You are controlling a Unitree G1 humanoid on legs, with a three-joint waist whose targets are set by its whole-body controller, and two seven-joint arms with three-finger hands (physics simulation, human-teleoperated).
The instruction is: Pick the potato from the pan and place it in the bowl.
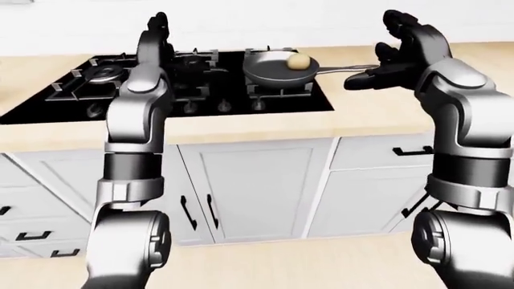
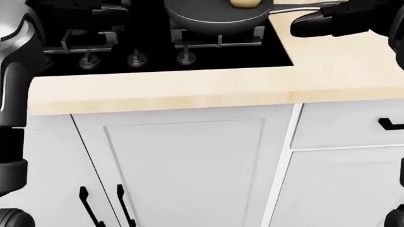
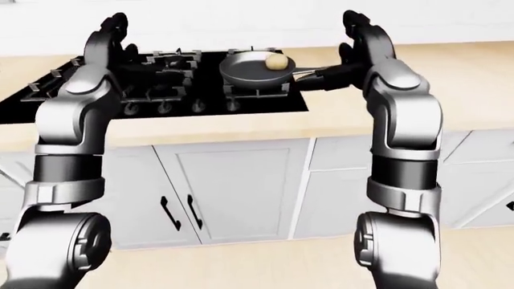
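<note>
We are approaching the potato [image 1: 299, 60] in the pan [image 1: 277, 72], both hands empty, right hand [image 1: 398, 51] fingers spread, left hand [image 1: 156, 36] unclenched; next we reach in.

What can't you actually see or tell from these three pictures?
- The bowl: in no view.
- Potato: the head view's top edge cuts it.
- Pan handle's end: right hand covers it in both eye views.
- Left hand: edge-on, finger spread unclear.
- Stove knobs: too small to read.
</note>
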